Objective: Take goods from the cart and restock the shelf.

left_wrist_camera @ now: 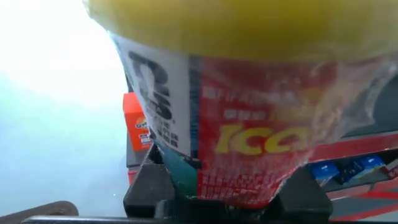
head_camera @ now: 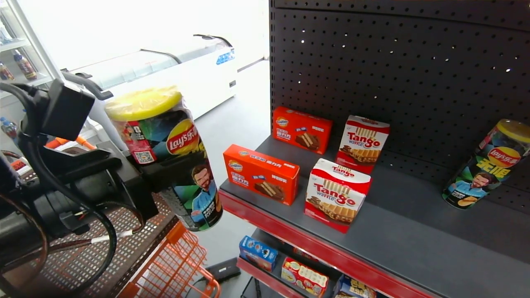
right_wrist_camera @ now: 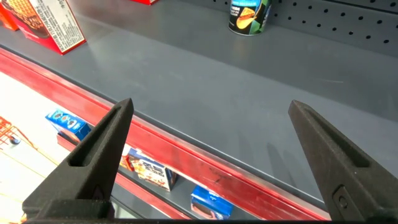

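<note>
Now mid-carry — my left tool clamped on chips can, over cart, short of shelf. My right tool wide open, empty, over bare shelf. Next — swing can right, set down in gap.

My tally | chip cans: 2, one of them in my own jaws | orange boxes: 2 | red-and-white wafer boxes: 2 | on the tier below I make out 3: blue packs, 2; red-edged pack, 1 | orange wire cart: 1
</note>
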